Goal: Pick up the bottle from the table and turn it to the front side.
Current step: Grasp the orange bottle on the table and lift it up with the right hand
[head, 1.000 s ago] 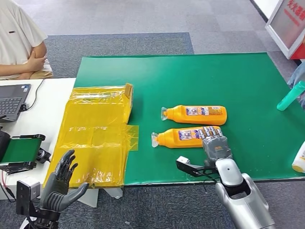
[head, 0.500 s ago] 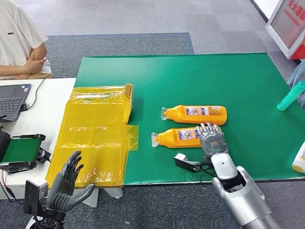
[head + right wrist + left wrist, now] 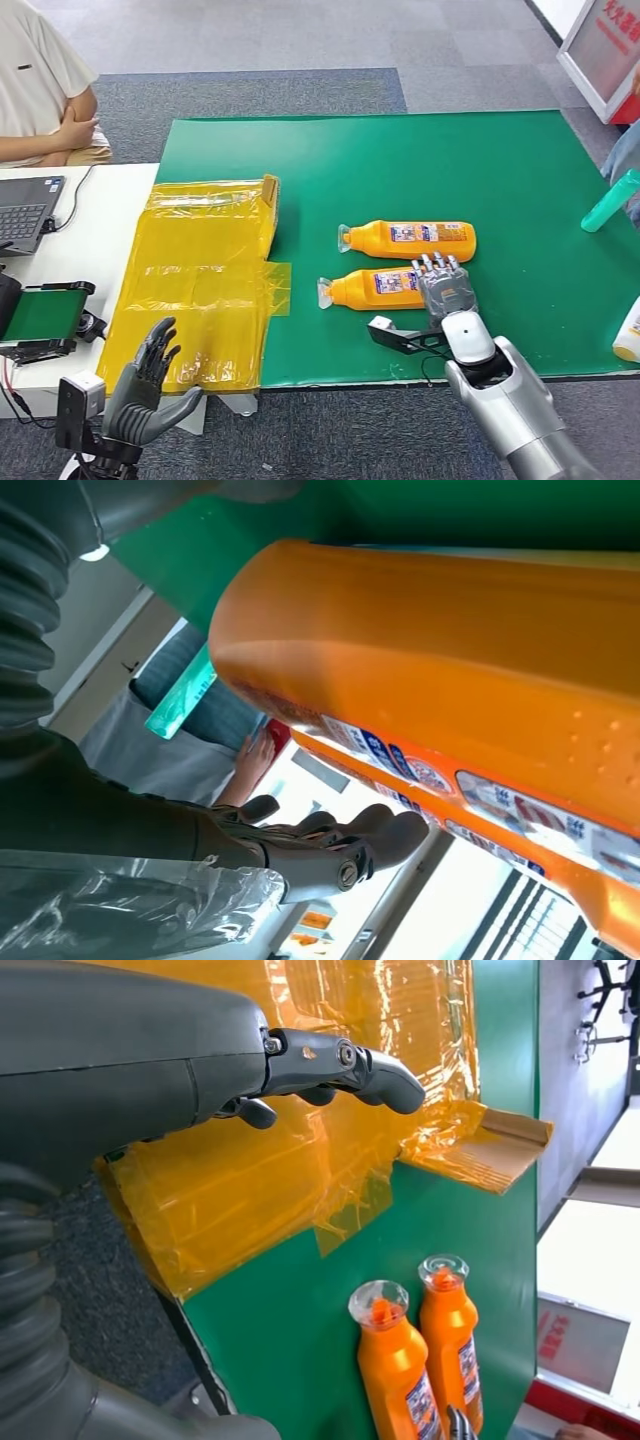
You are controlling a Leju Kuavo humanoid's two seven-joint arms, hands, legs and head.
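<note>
Reaching over the nearer orange bottle (image 3: 385,288), lying flat on the green mat (image 3: 483,170) beside its twin (image 3: 411,240), my right hand (image 3: 445,288) covered its base end; it was open, not gripping. Smooth rigid plastic seemed slippery, so I judged mid-body best. My left hand (image 3: 147,385) hovered, fingers apart.

orange bottles (image 3: 377,288), blue-white labels | green table mat (image 3: 468,170) | shiny yellow plastic wrap (image 3: 204,280) | teal bottle (image 3: 610,202) far right
</note>
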